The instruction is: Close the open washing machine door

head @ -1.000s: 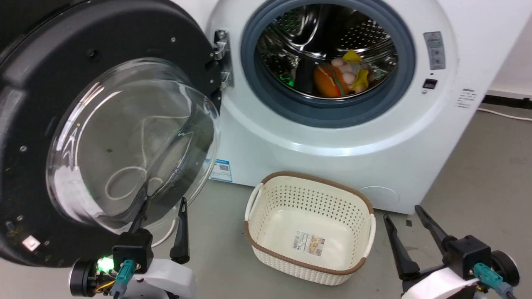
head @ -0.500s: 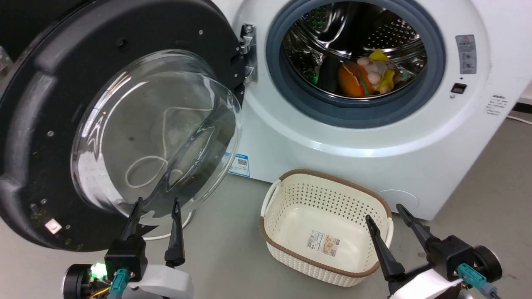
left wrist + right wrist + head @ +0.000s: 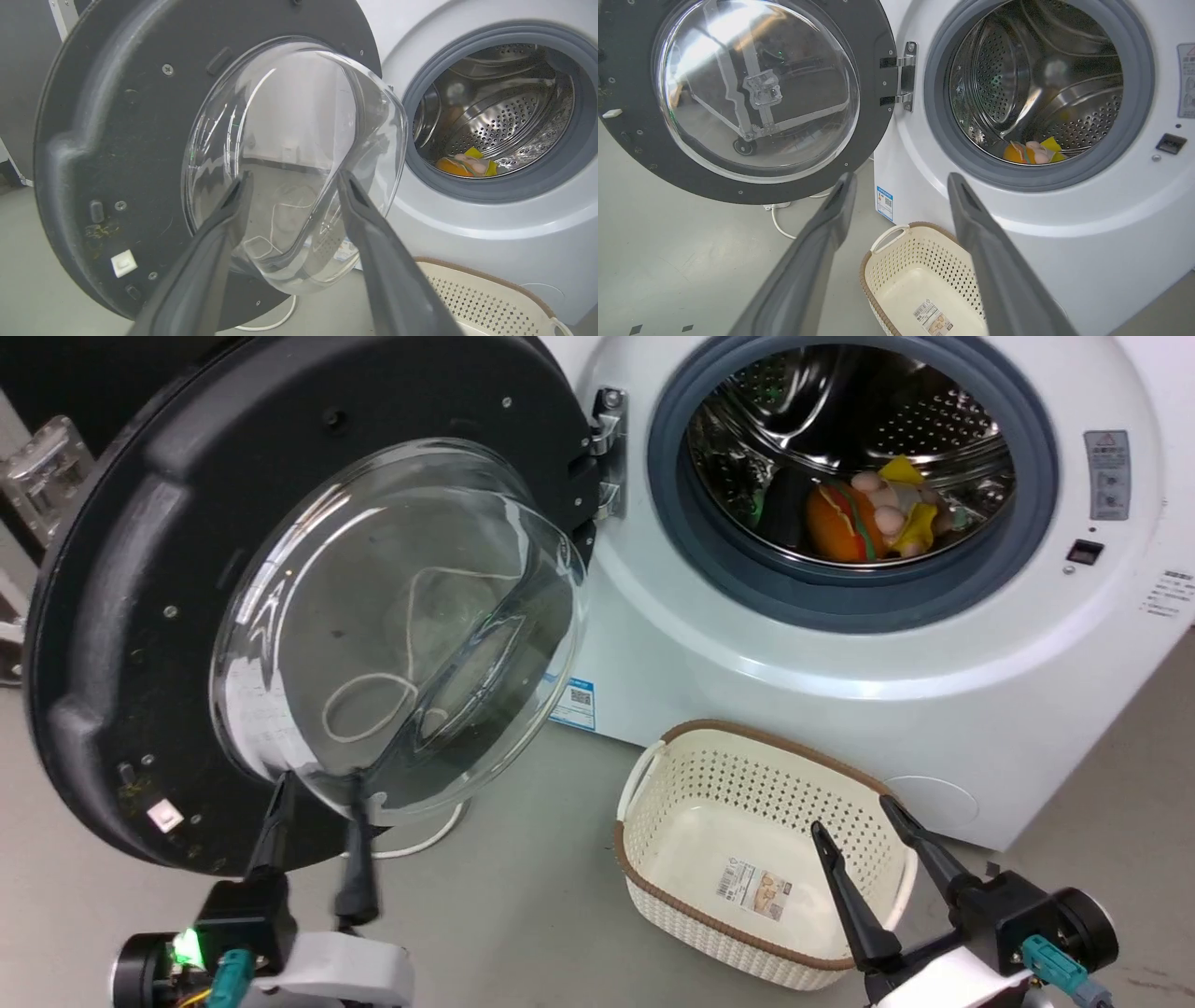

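Jaws apart on both, left gripper [image 3: 317, 781] at the open washing machine door [image 3: 140, 569], right gripper [image 3: 851, 813] beside a basket [image 3: 681, 919].

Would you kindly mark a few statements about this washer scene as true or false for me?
1. The washing machine door stands open. True.
2. The basket on the floor holds laundry. False: it is empty but for a label.
3. The left claw and the right claw are both open. True.
4. The drum is empty. False: colourful toys lie inside it.
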Robot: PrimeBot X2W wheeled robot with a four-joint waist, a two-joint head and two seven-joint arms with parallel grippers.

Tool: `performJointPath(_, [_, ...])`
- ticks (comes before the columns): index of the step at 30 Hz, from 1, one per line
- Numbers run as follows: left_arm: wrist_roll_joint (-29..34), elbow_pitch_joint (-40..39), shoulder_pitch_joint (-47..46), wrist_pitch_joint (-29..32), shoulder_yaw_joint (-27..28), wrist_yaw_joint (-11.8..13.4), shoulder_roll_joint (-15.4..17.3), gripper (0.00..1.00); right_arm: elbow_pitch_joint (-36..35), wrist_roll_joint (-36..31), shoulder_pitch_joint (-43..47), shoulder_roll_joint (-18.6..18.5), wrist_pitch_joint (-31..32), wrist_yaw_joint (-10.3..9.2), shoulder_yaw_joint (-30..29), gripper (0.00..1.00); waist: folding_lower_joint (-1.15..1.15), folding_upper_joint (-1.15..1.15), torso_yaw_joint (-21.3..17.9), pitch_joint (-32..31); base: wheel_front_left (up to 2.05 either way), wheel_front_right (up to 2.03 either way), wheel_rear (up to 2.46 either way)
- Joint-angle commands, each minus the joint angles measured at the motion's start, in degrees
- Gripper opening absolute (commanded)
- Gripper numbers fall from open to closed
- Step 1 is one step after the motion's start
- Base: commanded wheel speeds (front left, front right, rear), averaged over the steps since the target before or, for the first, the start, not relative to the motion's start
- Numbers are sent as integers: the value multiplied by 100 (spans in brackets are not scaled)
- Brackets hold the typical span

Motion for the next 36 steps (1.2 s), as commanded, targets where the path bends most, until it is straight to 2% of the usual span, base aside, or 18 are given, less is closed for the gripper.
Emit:
performJointPath(1, [-68, -77, 59, -75, 35, -4, 8, 0, 5, 32, -26, -21, -59, 2, 11, 100, 0, 0, 43, 2, 0, 0, 0])
performJointPath(6, [-172, -329, -51, -134, 245, -155, 70, 0, -33, 28, 14, -12, -119, 3, -31, 100, 0, 0, 161, 47, 0, 0, 0])
performJointPath(11, [-469, -565, -384, -194, 640, -458, 274, 0, -131, 25, 76, -16, -179, 3, -87, 100, 0, 0, 286, 139, 0, 0, 0])
performJointPath(16, [-1109, -344, -1107, -239, 1192, -688, 601, 0, -194, 8, 131, 0, -239, 3, -198, 100, 0, 0, 407, 215, 0, 0, 0])
performJointPath(19, [-1330, -23, -1686, -142, 1444, -768, 1047, 0, -254, -5, 134, 31, -275, 3, -259, 100, 0, 0, 437, 304, 0, 0, 0])
performJointPath(20, [-1508, 123, -1900, -63, 1533, -766, 1102, 0, -271, -13, 122, 34, -287, 3, -264, 100, 0, 0, 437, 341, 0, 0, 0])
performJointPath(24, [-2236, 904, -2705, 532, 1918, -608, 1351, 0, -302, -20, 58, 26, -334, 3, -231, 100, 0, 0, 422, 463, 0, 0, 0])
performJointPath(29, [-3210, 2128, -3471, 1711, 2339, -324, 1647, 0, -323, -20, 3, -2, -394, 3, -190, 100, 0, 0, 380, 586, 0, 0, 0])
performJointPath(33, [-4060, 2836, -3925, 2765, 2663, -76, 1715, 0, -333, -4, -12, -26, -442, 4, -178, 100, 0, 0, 375, 649, 0, 0, 0])
performJointPath(36, [-4593, 3071, -4130, 3542, 2739, -70, 1714, 0, -336, -2, 0, -41, -478, 4, -173, 100, 0, 0, 399, 675, 0, 0, 0])
